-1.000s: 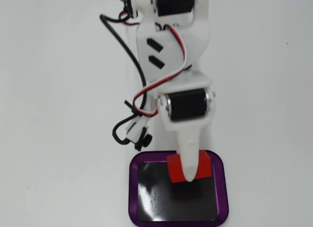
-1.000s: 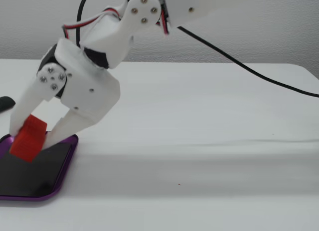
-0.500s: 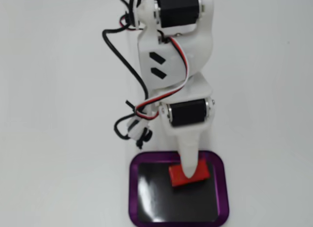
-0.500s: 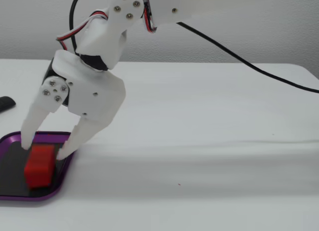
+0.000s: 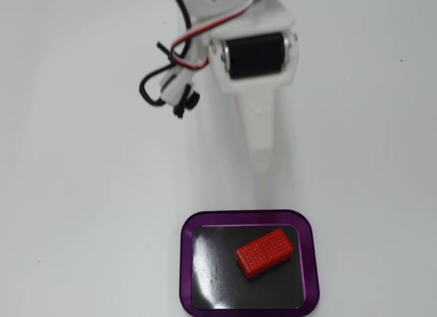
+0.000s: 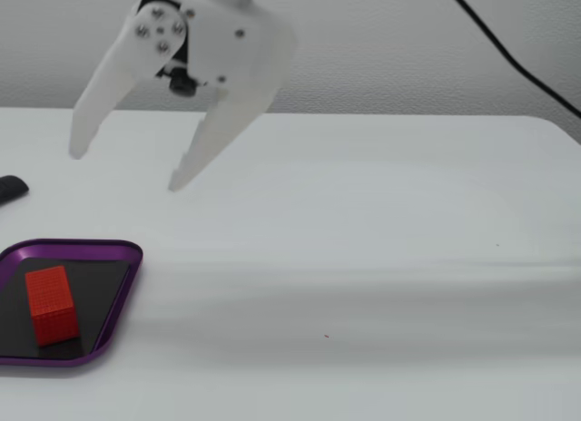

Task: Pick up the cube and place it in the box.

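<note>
The red cube (image 5: pixel 265 252) lies flat on the black inside of the purple-rimmed box (image 5: pixel 186 262), toward its upper right in a fixed view. It also shows in another fixed view (image 6: pixel 50 303), inside the box (image 6: pixel 118 298) at the lower left. My white gripper (image 6: pixel 123 170) hangs above the table, up and to the right of the box, with its two fingers spread wide and nothing between them. From above, the gripper (image 5: pixel 259 163) points down toward the box's far rim and stays clear of it.
The white table (image 6: pixel 363 285) is bare to the right of the box. Black and red cables (image 5: pixel 171 78) hang beside the wrist. A small dark object (image 6: pixel 11 189) lies at the left edge, behind the box.
</note>
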You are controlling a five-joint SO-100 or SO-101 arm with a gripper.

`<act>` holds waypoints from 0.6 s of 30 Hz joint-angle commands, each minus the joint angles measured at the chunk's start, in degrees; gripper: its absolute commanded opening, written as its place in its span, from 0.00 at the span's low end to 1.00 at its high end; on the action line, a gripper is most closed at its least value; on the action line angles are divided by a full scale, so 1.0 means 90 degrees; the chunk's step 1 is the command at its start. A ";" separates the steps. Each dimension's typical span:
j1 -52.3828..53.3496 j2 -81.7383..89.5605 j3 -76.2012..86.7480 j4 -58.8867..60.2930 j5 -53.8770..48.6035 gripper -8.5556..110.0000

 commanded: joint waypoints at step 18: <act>0.0596 0.6113 0.4180 0.2002 0.0508 0.26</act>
